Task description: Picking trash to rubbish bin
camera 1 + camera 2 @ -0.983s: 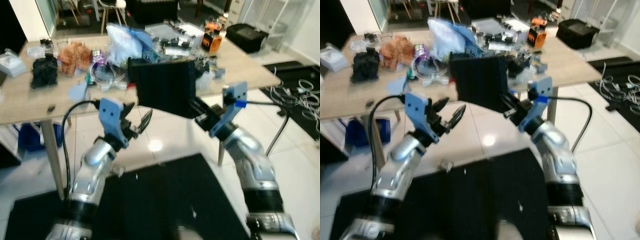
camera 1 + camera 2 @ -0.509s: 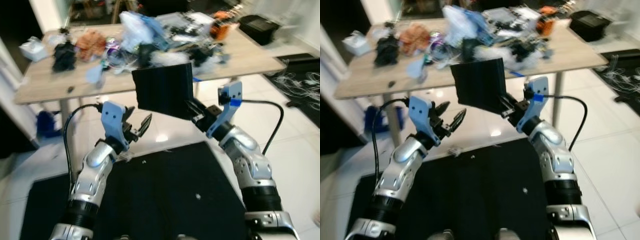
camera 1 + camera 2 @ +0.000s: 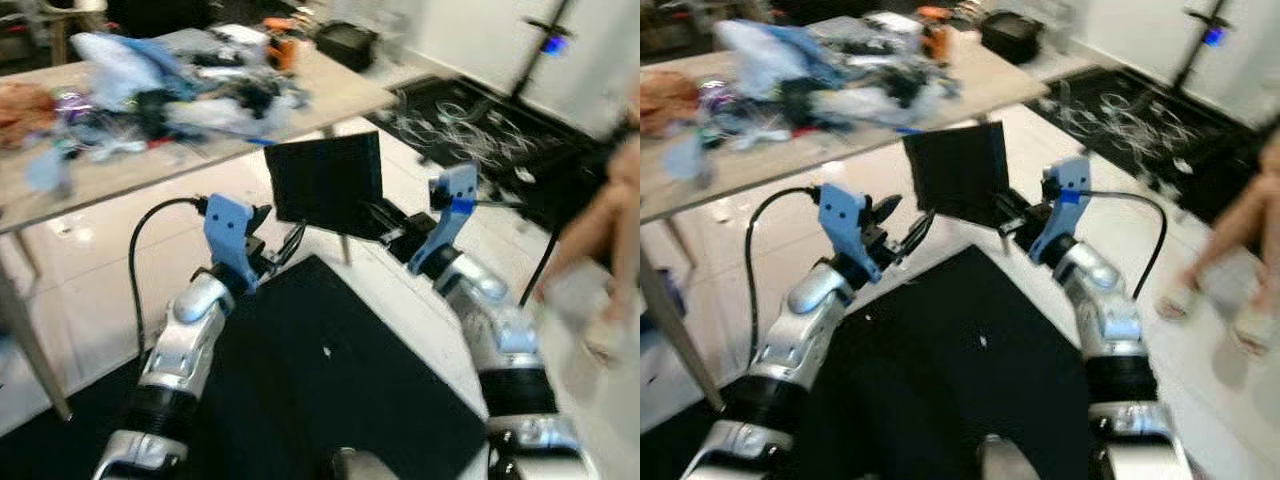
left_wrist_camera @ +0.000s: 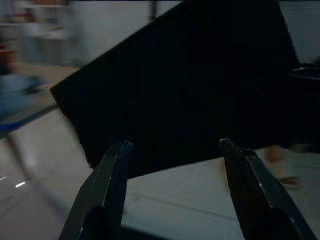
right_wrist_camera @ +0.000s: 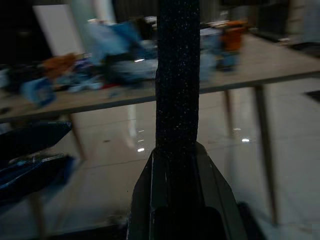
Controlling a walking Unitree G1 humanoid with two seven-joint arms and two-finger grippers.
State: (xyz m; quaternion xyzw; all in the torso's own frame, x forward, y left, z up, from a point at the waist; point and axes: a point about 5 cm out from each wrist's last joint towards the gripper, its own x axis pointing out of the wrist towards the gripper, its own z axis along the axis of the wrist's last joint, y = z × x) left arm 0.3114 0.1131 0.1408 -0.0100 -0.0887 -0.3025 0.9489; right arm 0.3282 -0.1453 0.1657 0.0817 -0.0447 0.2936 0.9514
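A flat black foam slab (image 3: pixel 325 183) hangs in the air in front of me, held by its lower right edge. My right gripper (image 3: pixel 392 224) is shut on it; in the right wrist view the slab (image 5: pixel 177 75) stands edge-on between the fingers (image 5: pixel 145 192). My left gripper (image 3: pixel 285 243) is raised just left of and below the slab, open and holding nothing. In the left wrist view its two black fingers (image 4: pixel 112 172) spread wide in front of the slab's dark face (image 4: pixel 190 85).
A wooden table (image 3: pixel 180 150) heaped with bags, cloth and clutter stands at the upper left. A black mat (image 3: pixel 320 400) lies on the white tiled floor below my arms. Cables (image 3: pixel 470 120) litter a dark mat at the right. A person's legs (image 3: pixel 600 230) are at the far right.
The camera has swung to the right: the table slid to the upper left and a person's legs came into view. Both grippers and the slab kept their pose.
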